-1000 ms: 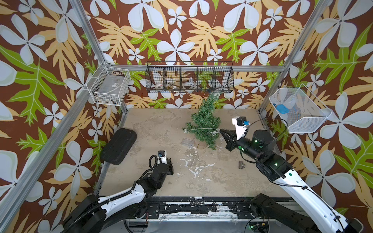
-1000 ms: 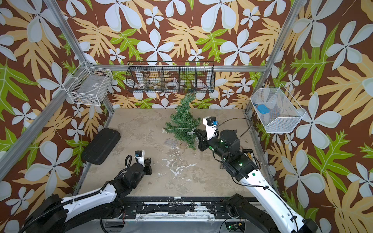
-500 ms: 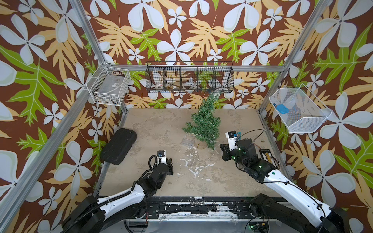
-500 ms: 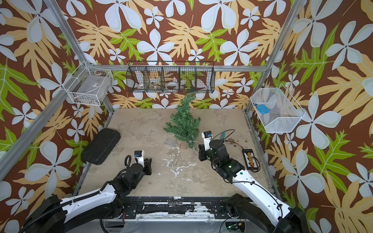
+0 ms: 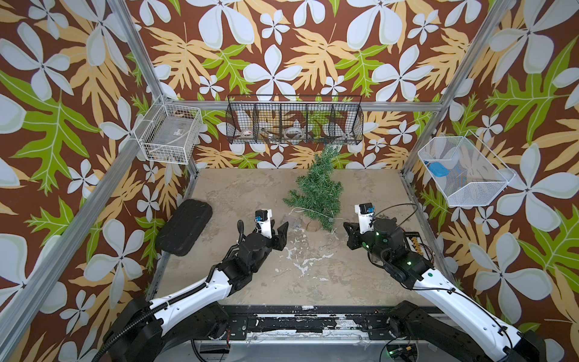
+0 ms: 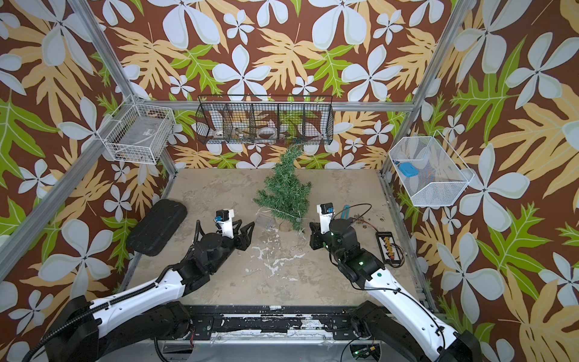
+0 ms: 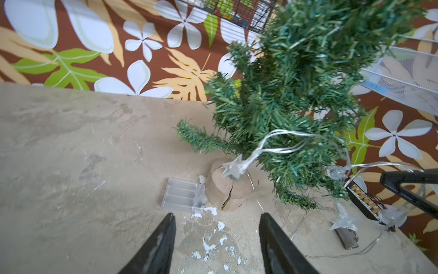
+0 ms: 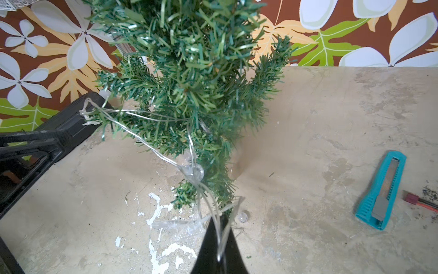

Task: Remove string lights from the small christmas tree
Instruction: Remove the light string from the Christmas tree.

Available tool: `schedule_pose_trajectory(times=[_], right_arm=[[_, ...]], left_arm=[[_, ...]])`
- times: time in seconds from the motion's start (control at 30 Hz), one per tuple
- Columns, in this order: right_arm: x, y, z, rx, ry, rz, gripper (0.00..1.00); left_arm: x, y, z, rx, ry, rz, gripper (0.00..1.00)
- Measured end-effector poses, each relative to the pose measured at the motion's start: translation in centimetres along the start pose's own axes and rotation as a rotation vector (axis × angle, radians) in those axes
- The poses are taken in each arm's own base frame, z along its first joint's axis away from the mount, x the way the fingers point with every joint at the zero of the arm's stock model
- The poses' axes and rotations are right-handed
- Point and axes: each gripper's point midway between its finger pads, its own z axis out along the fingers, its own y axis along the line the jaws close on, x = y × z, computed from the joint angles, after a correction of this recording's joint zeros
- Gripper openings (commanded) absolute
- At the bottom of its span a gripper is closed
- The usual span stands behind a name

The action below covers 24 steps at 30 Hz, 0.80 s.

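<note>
While the right gripper (image 8: 219,227) pinches the string lights (image 8: 192,171), jaws pressed together on the wire, part still loops low branches of the tree (image 5: 316,191); rest lies on the table (image 5: 250,194) w/ battery box (image 7: 183,198). Left gripper (image 7: 216,215): spread, empty.

Left arm (image 5: 188,294): white shell, black joints, ribbed black conduit alongside.
Right arm (image 5: 451,294): same white-and-black, green lights glowing.
Wrist camera mounts (image 5: 263,221): white, blue-capped.
End effector fingers (image 7: 156,249): matte black, tapered.
</note>
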Motion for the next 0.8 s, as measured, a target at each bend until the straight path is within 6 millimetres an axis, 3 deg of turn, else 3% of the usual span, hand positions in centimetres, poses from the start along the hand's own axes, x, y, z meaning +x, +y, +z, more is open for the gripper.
schedule_pose_trajectory(times=[0.3, 0.53, 0.8], right_arm=[[-0.1, 0.6, -0.1, -0.033, -0.003, 0.012, 0.0], [-0.1, 1.0, -0.1, -0.058, -0.002, 0.02, 0.0], [-0.6, 1.2, -0.3, -0.064, -0.013, 0.021, 0.0]], left_arm=[[-2.2, -2.9, 2.8, 0.071, -0.01, 0.253, 0.61], [-1.2, -3.1, 6.1, 0.097, 0.084, 0.355, 0.57], [-1.2, -3.4, 6.8, 0.134, 0.11, 0.378, 0.28]])
